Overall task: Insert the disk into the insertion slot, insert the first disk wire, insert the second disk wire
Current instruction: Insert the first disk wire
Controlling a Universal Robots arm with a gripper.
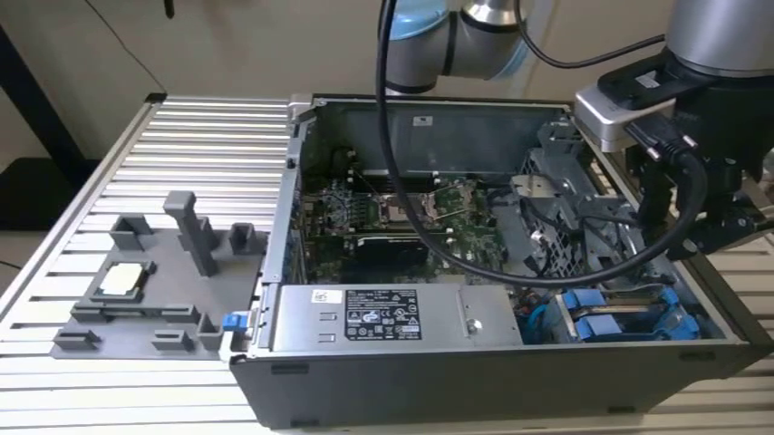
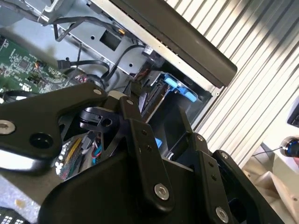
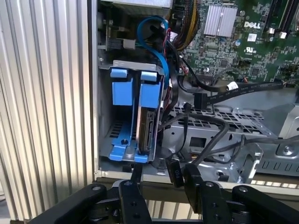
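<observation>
Our hand [image 3: 163, 176] hangs open, and we see the disk [image 3: 150, 127] straight ahead, standing on edge in the insertion slot [image 3: 133, 64].

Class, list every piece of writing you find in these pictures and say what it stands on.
Black-and-white label on the grey metal box: too small to read.
Small white sticker on the computer case's grey rear wall: too small to read.
White lettering on the green circuit board: a maker's mark and tiny codes, not quoted.
</observation>
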